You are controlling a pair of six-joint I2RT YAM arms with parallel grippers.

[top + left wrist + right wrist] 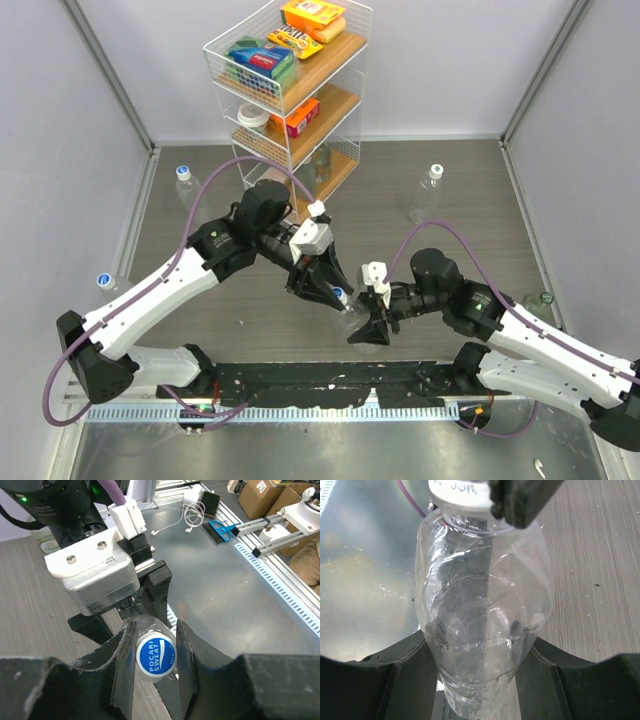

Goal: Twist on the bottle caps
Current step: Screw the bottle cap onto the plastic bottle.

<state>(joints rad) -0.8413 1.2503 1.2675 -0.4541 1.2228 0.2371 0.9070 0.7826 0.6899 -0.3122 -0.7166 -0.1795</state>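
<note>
- The bottle [480, 605] is held by its body in the right tool [477, 647], above the worktop [450, 180].
- Its cap [156, 656] is pinched by the left tool [156, 635].
- The cap should be kept square to the neck while turned, and the bottle gripped against twisting.

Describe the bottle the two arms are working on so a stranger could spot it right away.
On the grey table, look near the front edge, in the middle. The bottle is there, its body in the right gripper and its blue-topped cap in the left gripper. The other bottles sit loose near the table's edges; only this one is held.
</note>
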